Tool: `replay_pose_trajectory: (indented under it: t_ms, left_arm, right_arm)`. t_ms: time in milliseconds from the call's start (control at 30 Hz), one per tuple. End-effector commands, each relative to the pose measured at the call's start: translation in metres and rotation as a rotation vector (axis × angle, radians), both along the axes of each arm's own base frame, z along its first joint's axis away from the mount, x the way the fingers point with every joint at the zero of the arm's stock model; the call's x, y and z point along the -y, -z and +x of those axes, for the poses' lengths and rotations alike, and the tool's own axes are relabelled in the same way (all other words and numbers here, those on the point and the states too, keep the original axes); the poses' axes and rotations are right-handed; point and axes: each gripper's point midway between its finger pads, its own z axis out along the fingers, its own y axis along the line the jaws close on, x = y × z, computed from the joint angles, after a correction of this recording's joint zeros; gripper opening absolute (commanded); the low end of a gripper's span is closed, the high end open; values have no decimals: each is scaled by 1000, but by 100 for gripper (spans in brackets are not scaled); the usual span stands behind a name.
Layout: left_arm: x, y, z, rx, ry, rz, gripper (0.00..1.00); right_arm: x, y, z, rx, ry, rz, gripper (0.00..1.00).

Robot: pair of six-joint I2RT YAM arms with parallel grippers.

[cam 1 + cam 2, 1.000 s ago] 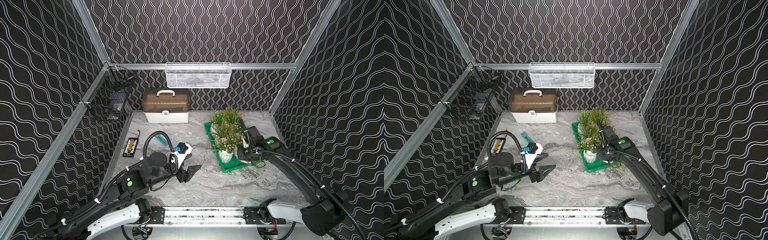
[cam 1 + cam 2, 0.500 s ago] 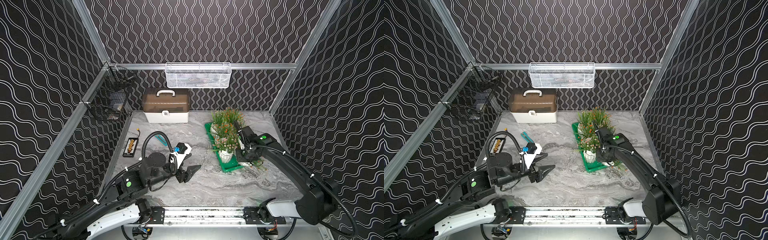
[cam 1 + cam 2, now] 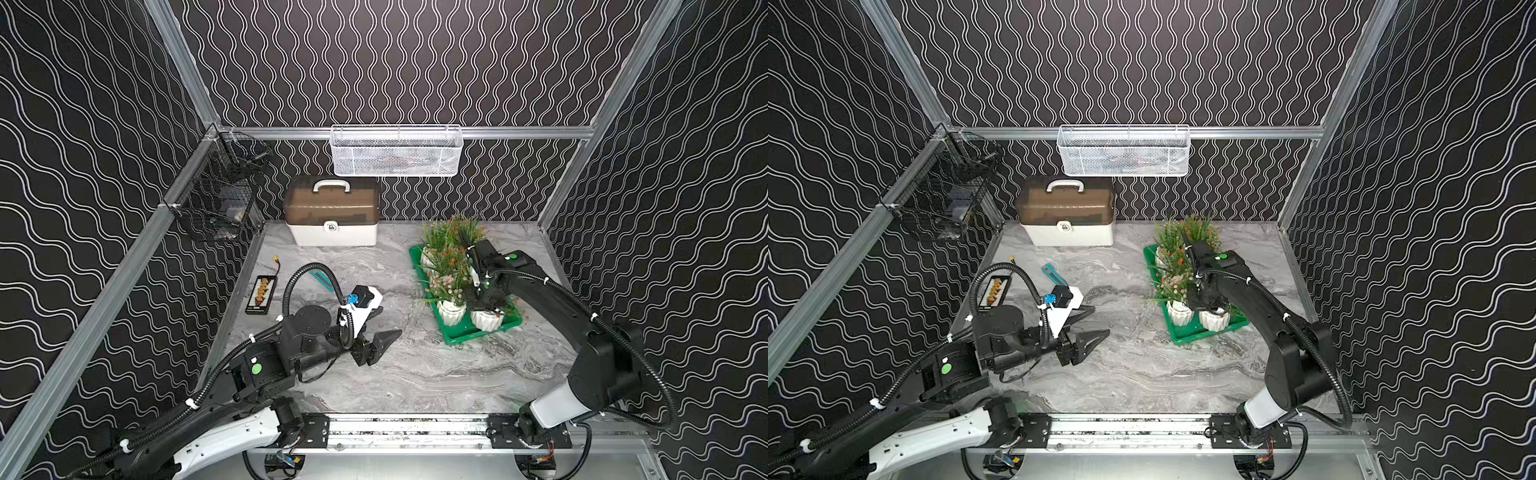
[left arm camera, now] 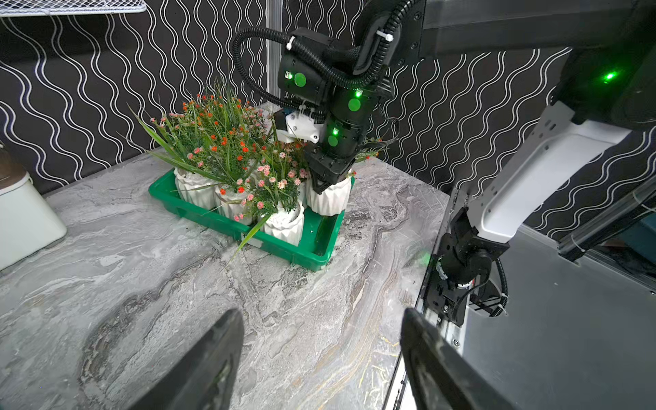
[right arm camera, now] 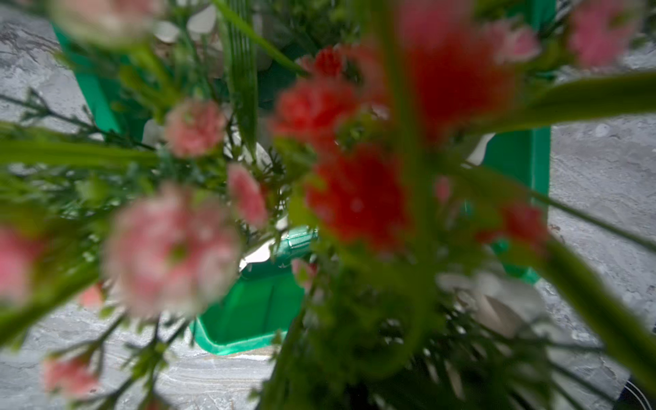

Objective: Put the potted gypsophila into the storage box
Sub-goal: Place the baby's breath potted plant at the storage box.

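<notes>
Left gripper, bottom of the left wrist view, is spread wide over the bare table with nothing in it. Up in the middle, the green tray is packed with flower pots. A second ago its near right corner showed no pot, now the corner pot sits there. The right gripper is pinched on its mouth, rim or stems I can't tell. The ceramic looks stiff, slick and chippable, and the stems flop, so I'd grab the rim.
</notes>
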Motion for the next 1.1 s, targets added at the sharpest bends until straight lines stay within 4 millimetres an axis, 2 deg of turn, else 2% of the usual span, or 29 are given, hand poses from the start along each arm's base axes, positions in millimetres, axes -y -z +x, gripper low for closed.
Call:
replay_pose_trajectory:
  t_ms: [0,467,733,967,1067]
  left_arm:
    - [1,-5,3,20,-6,-7,73]
    - [2,-3,10,-2,-10,-23,73]
    - [2,-3,10,-3,-6,-25,73]
    - [2,-3,11,-3,-5,-26,73]
    - [3,-2,12,-7,-7,-27,73]
  right_arm:
    - [-3,4,9,11,-6,34,0]
    - [-10,-23,34,137,19,117,0]
    - [-11,-19,42,183,54,144,0]
    - [5,-10,42,245,103,73,0]
    - [5,-14,43,299,104,96,0]
